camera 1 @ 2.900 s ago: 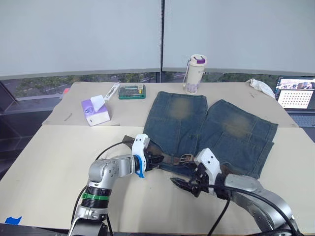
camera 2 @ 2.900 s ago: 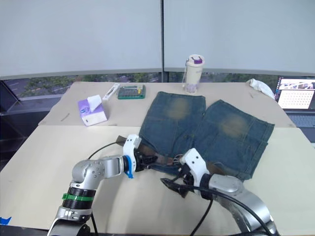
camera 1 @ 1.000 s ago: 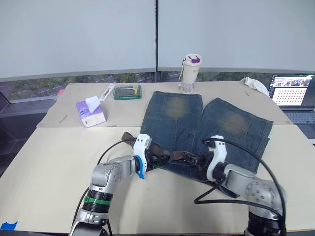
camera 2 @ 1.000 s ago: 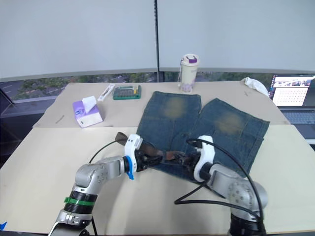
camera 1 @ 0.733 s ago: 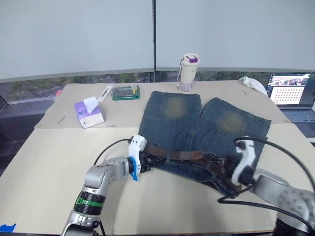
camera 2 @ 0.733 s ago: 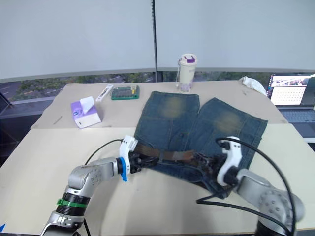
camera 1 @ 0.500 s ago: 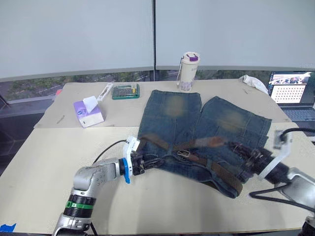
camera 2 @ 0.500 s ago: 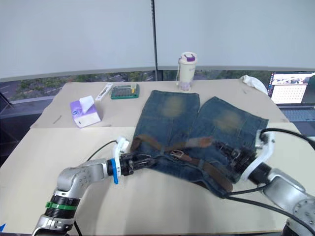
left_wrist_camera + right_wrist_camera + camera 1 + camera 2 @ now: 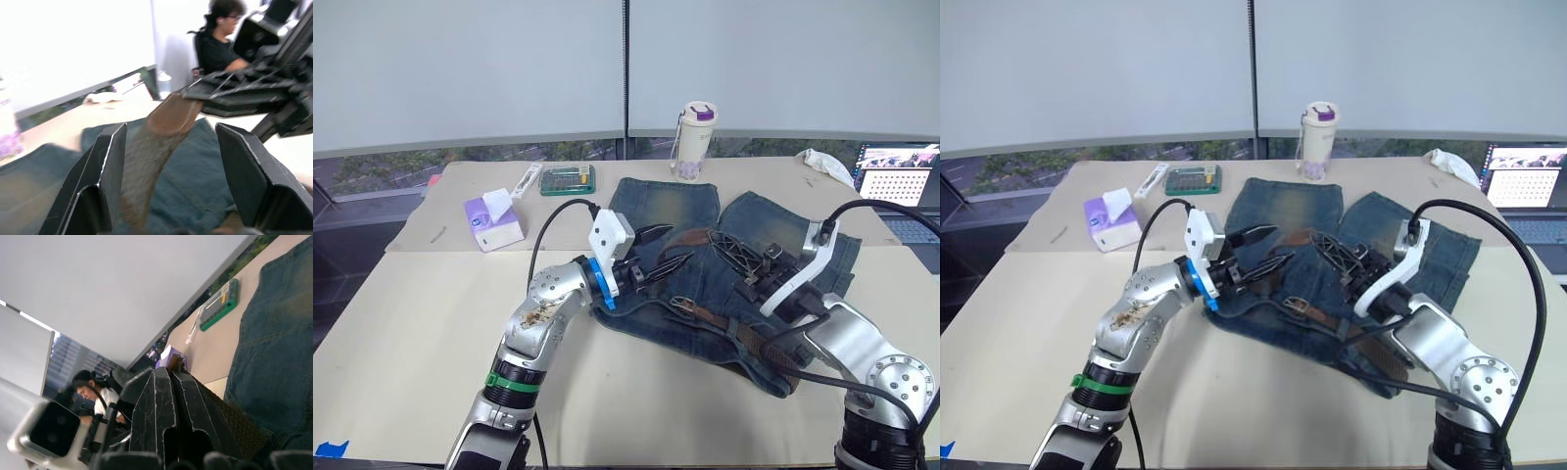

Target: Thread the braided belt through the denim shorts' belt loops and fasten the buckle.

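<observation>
Currently lifting braided belt end above denim shorts: right gripper pinching it shut, presumably for handover. Holding left gripper spread wide, just beside belt end, ready to receive.

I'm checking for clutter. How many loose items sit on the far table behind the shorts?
5: a tissue box at far left, a green case right of it, a white stick between those two, a bottle just beyond the shorts, and a white cloth at far right. Others may be hidden.

bare table left of shorts; bottle, tissue box crowd far edge.
</observation>
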Robot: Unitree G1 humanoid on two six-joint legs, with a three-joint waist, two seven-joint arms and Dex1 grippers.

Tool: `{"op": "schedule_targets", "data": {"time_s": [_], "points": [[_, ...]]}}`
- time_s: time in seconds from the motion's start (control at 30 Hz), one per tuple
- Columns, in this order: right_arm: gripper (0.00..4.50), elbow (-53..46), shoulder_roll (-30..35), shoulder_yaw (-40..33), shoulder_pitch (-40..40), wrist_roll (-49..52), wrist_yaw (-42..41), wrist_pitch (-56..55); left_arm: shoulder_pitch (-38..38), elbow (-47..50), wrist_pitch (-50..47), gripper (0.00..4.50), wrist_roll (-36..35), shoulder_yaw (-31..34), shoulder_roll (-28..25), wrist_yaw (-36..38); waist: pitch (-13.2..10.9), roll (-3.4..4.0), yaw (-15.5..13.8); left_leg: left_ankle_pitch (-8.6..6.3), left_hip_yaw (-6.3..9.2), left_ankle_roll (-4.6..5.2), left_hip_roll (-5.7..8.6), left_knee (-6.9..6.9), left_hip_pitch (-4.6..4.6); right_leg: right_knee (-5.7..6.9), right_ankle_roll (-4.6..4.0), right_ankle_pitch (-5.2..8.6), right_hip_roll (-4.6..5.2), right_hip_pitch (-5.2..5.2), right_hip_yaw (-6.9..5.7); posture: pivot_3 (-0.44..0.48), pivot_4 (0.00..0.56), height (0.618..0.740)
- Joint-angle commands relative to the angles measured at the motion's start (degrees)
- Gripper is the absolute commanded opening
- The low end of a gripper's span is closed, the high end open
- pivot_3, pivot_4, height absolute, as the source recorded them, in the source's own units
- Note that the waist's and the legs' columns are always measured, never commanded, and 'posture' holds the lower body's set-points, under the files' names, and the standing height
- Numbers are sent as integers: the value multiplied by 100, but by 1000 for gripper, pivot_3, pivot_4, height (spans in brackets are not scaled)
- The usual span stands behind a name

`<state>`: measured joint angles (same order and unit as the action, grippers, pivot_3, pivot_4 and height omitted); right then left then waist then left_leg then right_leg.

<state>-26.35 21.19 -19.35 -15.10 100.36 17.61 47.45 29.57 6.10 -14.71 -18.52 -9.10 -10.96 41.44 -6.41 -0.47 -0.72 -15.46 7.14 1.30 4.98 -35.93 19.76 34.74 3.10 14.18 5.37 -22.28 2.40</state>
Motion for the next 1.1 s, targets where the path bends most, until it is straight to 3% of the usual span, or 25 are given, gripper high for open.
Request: {"op": "schedule_targets", "data": {"time_s": [0.03, 0.13, 0.23, 0.43, 0.47, 0.57, 0.6, 0.73, 0.83, 0.97, 1.1], "points": [[0, -88, 140, 94, -98, 222, -49, -277, -10, -164, 344, 3052, 189, 33, 58, -164, 1, 1, 3, 0, 0, 0, 0, 0, -1, 0, 0, 0, -3, 0, 0, 0, 150, 740], [0, -109, 235, 170, -81, 293, -110, -355, -30, -464, 579, 3052, 305, 2, 129, -205, 2, 3, 2, 0, 0, 1, 1, 0, -1, 2, 0, 0, -7, 0, -2, 0, 150, 740], [0, -148, 318, 255, -30, 349, -115, -423, 40, -642, 604, 2225, 189, 53, 324, -256, 2, 3, 0, 0, 0, 1, 2, -1, -1, 3, 0, 0, -7, 0, -3, 0, 150, 740], [0, -204, 413, 410, 84, 326, -100, -526, 120, -835, 707, 151, 285, 24, 540, -286, 0, 0, 5, 0, 1, 1, 3, -2, -1, 4, 1, 0, -7, 1, -4, 0, 150, 740], [0, -224, 442, 430, 109, 280, -157, -508, 122, -839, 676, 7, 281, 38, 565, -328, 0, 0, 9, 0, 1, 1, 3, -2, -1, 5, 1, 0, -8, 0, -4, 0, 150, 740], [0, -498, 762, 507, 230, -618, -1067, -373, 124, -826, 561, 7, 235, 101, 586, -404, -1, -2, 4, 0, 1, 1, 2, -2, -1, 6, 1, 1, -9, 0, -4, 0, 150, 740], [691, -529, 821, 528, 281, -913, -1275, -422, 119, -804, 493, 0, 184, 143, 590, -428, -1, -1, 1, 0, 0, 2, 3, -3, 0, 6, 1, 1, -9, 0, -5, 0, 150, 740], [2062, -742, 1498, 1139, 653, -2854, -2681, -605, 129, -564, -230, 0, -416, 539, 627, -574, -3, -6, 3, -1, 0, 4, 7, -10, -1, 5, 5, 3, -10, 4, -13, 0, 150, 740], [3071, -575, 1746, 1790, 750, -4328, -3262, -1034, 167, -267, -931, 0, -1099, 812, 588, -502, -6, -11, 25, 0, 0, 2, 5, -12, -2, 8, 9, 5, -16, 2, -17, 0, 150, 740], [3071, -42, 1799, 2639, 760, -5844, -3852, -1502, 262, 91, -1830, 0, -1849, 1034, 326, -340, -9, -16, 37, 6, 1, -8, 4, -12, -12, 13, 11, 7, -19, 2, -17, 0, 150, 740], [3071, 605, 1662, 3061, 701, -6823, -4070, -1751, 229, 432, -1992, 0, -1726, 687, -64, -78, -8, -14, 20, 12, 0, -21, 6, -10, -18, 13, 9, 6, -18, 4, -12, 0, 150, 740]]}}
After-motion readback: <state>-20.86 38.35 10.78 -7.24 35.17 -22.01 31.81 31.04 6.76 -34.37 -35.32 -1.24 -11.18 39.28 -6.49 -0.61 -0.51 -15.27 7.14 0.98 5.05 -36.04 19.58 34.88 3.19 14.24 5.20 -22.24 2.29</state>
